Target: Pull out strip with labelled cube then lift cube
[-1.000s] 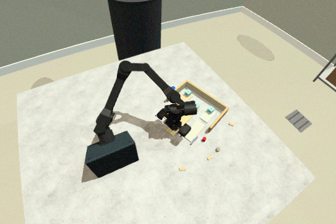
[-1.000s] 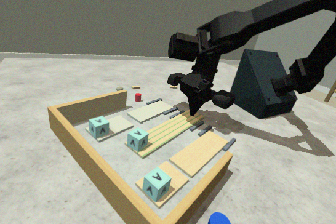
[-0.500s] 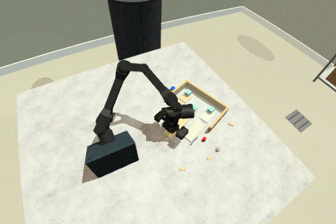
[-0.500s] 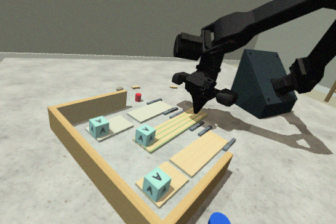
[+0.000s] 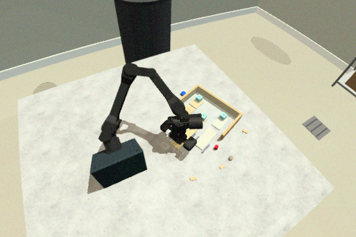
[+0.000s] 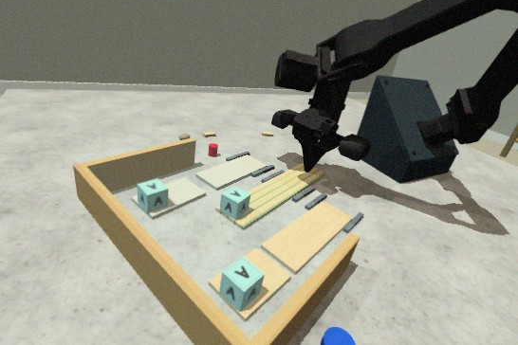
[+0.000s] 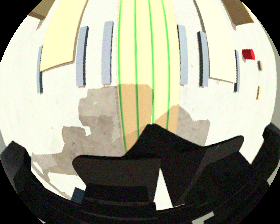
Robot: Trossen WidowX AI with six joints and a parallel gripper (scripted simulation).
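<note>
A wooden open-fronted tray (image 6: 142,260) (image 5: 233,124) holds three turquoise cubes marked A. The middle cube (image 6: 234,203) (image 5: 204,116) sits on the far end of a long tan strip with green lines (image 6: 275,189) (image 7: 144,43), which is in one piece and sticks out of the tray's open side. My gripper (image 6: 310,168) (image 5: 178,142) (image 7: 151,128) is shut, and its tip presses down on the strip's near end. The left cube (image 6: 153,195) and the right cube (image 6: 242,283) sit on short pieces, each cut off from a separate front piece.
Small grey bars (image 6: 304,193) lie between the strips at the tray's opening. A red cylinder (image 6: 212,149) (image 5: 216,147), a pebble (image 5: 231,158) and tan chips (image 5: 193,178) lie outside the tray. A blue object (image 6: 338,336) lies behind it. The arm's base (image 6: 403,132) and a dark bin (image 5: 142,19) stand nearby.
</note>
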